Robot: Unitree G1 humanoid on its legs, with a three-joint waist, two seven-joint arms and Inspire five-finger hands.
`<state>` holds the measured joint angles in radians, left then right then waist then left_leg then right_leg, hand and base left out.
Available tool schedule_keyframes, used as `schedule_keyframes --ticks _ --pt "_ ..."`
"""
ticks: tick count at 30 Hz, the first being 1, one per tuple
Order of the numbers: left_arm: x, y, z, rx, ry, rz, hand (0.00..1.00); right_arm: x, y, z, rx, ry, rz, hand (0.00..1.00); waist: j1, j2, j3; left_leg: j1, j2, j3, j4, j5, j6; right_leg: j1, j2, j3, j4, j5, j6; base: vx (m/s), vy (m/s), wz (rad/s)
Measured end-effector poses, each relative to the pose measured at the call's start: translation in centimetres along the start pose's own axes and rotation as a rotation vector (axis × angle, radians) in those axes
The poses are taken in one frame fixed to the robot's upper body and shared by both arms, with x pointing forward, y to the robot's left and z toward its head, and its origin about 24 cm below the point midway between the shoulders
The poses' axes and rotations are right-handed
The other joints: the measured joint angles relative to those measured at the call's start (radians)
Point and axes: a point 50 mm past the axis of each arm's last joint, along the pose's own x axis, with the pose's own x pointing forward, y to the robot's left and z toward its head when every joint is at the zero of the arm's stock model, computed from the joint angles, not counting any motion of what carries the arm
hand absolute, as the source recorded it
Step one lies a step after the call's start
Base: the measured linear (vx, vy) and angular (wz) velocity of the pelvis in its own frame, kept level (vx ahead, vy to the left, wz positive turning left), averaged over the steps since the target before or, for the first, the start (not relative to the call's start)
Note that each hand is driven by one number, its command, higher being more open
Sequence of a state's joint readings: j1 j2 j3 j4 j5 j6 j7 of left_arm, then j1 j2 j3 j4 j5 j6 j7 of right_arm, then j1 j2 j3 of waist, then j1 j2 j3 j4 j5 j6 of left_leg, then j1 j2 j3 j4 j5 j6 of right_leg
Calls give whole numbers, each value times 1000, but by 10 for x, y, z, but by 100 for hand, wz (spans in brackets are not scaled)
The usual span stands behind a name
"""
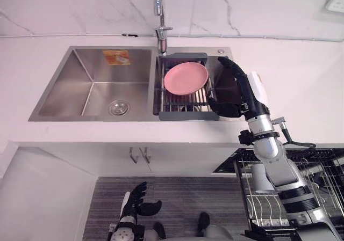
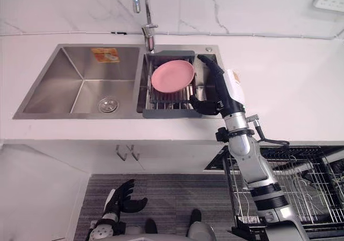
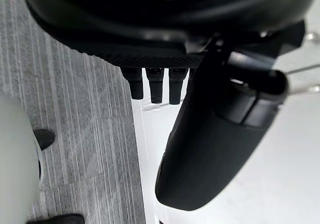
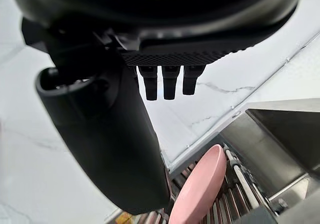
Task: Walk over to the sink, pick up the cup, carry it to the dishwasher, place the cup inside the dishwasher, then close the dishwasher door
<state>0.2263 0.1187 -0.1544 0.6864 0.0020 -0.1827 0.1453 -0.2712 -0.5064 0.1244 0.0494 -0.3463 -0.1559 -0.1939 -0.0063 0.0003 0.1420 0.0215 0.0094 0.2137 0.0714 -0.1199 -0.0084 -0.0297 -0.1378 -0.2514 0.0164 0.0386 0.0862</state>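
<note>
Nearest, the left hand (image 1: 137, 202) hangs low over the grey striped floor (image 1: 177, 198), fingers loosely spread and holding nothing, and at the right the dishwasher's wire rack (image 1: 322, 168) stands out below the counter (image 1: 301, 80). Farther on, the right hand (image 1: 241, 93) reaches over the right end of the dish rack (image 1: 185, 114) in the sink (image 1: 91, 85), fingers straight and thumb spread wide, just beside the leaning pink plate (image 1: 186, 78). The cup is in the dishwasher's rack. The faucet (image 1: 159, 15) rises behind.
</note>
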Motion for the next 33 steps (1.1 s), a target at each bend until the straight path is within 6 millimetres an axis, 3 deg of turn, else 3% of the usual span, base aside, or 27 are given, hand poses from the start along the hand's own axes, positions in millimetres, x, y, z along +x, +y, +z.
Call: schedule_keyframes --ticks 7,16,26,33 --pt "-2 0 -5 -1 16 2 90 9 4 -19 -121 82 34 90 4 -1 -1 6 -3 -18 -79 75 4 0 14 -14 -50 50 -19 -123 -14 6" --pt "-2 1 -5 -8 21 10 90 22 0 -39 -259 165 32 90 11 -2 -1 -4 0 -26 -133 122 -4 -9 29 -22 -101 78 -34 -78 -9 2" --pt "-1 4 -6 -23 24 30 90 49 -11 -41 -320 203 -11 90 16 -4 -1 -17 1 -40 -153 135 13 -24 38 -38 -101 83 -34 56 -3 4" --pt "-1 6 -5 -31 20 43 90 64 -17 -27 -327 152 -48 90 19 -12 3 -17 -7 -45 -156 140 19 -24 32 -40 -101 85 -32 -12 17 2"
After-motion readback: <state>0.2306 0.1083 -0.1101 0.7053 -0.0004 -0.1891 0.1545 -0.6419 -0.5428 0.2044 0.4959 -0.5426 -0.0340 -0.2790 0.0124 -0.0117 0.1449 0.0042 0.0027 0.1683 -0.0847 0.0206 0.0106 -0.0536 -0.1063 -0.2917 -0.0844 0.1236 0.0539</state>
